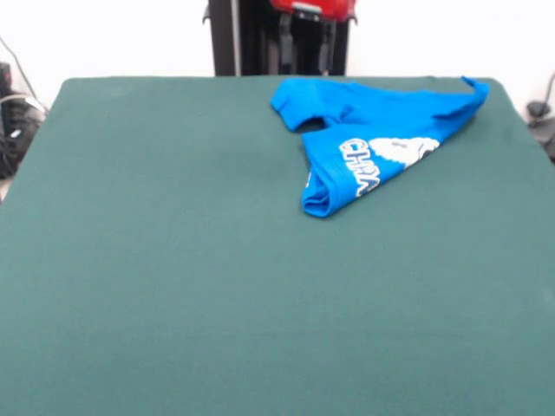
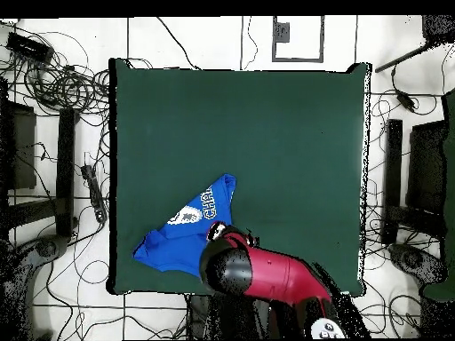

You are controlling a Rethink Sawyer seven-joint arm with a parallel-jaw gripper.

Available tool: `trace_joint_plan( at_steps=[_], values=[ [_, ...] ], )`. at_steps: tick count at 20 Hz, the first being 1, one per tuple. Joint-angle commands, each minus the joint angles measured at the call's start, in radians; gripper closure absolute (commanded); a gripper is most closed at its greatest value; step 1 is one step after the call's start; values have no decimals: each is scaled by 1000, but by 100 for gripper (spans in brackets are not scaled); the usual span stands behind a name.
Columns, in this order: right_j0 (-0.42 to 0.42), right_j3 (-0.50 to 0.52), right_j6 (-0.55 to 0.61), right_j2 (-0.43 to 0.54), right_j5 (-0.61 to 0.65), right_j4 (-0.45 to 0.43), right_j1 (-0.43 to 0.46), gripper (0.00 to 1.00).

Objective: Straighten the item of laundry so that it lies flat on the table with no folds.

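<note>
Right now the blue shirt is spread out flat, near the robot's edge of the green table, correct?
Not flat. The front view shows the blue shirt bunched and folded over itself, lettering only partly showing. It does lie near the robot's edge of the green table.

White lettering (partly folded, unreadable) on T-shirt (image 1: 373, 147).

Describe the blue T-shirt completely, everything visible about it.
The blue T-shirt is bright blue soft cloth, bunched and folded over itself into a rough wedge, not flat. Part of its white lettering and a white graphic show on the upturned fold. One sleeve sticks out toward the table's middle, and a corner peaks up by the edge. It lies near the robot's side of the green table, touching only the cloth. The hand hangs behind it, apart.
</note>
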Motion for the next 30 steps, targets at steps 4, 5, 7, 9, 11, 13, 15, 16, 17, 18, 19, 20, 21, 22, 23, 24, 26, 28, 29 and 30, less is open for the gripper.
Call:
trace_joint_plan(
  at_steps=[4,5,7,9,11,13,15,16,17,18,19,20,21,22,23,24,26,28,29,30],
  values=[
    [-1,-12,26,229,-70,-80,114,0],
    [1,-16,34,228,-73,-82,120,0],
    [8,-27,44,225,-76,-88,129,0],
    [18,-31,57,213,-83,-91,134,0],
    [24,-45,60,204,-91,-96,148,0],
    [26,-61,63,198,-101,-100,167,0],
    [31,-78,68,189,-115,-106,190,0],
    [31,-84,70,186,-122,-111,199,0],
    [30,-89,69,184,-121,-114,202,0],
    [28,-92,67,184,-121,-118,205,0],
    [25,-95,64,185,-117,-120,205,0],
    [23,-98,63,185,-115,-122,206,0],
    [21,-101,61,186,-113,-124,207,0],
    [24,-104,62,184,-113,-124,207,0],
    [22,-109,60,186,-114,-125,211,0],
    [21,-120,57,187,-109,-124,217,0],
    [19,-137,54,191,-100,-123,222,0],
    [22,-150,56,189,-98,-123,231,0],
    [25,-157,59,186,-99,-124,236,0],
    [26,-159,61,185,-100,-125,237,0]
  ],
)
